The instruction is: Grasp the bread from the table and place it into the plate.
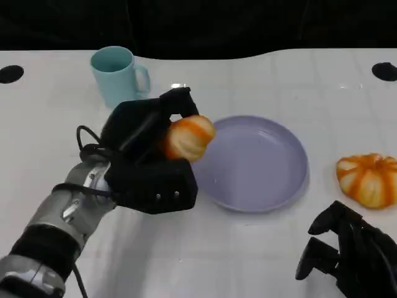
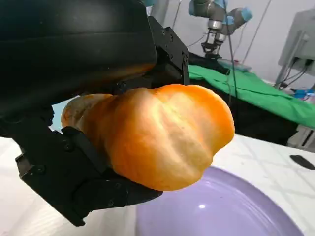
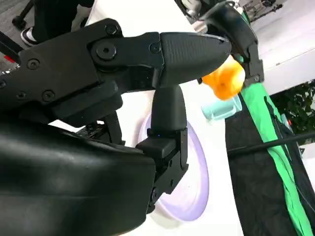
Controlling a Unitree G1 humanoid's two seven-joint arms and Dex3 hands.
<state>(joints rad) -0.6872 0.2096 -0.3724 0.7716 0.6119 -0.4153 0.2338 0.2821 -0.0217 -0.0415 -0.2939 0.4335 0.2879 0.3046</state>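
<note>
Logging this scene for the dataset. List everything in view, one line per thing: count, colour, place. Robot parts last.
bread: 1, orange-golden, held in the left hand, just off the plate's left rim
second bread: 1, orange with pale stripes, on the table right of the plate
plate: 1, lilac, table centre
mug: 1, light teal, behind the left hand
table: 1, white
left hand: 1, black, grips the bread
right hand: 1, black, lower right, holds nothing

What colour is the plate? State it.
Pale lavender purple, plain with no pattern; the plate shows best in the head view.
</note>
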